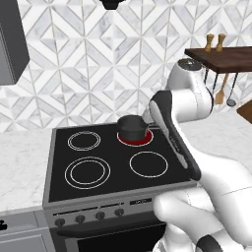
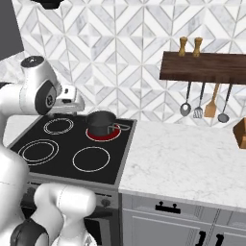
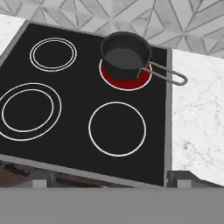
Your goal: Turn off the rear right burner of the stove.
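Left base view: rear right burner (image 1: 142, 140) glows red under a dark saucepan (image 1: 131, 127). Right base view: knobs (image 2: 104, 202) largely hidden behind the arm. Hand view: tool state cannot be told; similar knobs risk wrong selection

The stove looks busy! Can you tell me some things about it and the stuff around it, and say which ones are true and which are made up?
1. The rear right burner is glowing red. True.
2. A dark pot sits on the front right burner. False: it sits on the rear right burner; the front right burner is bare and black.
3. The pot's handle sticks out toward the white counter. True.
4. All four burners on the stove are lit. False: just the rear right one glows; the other three are plain black.
5. Utensils hang under a wooden shelf on the wall. True.
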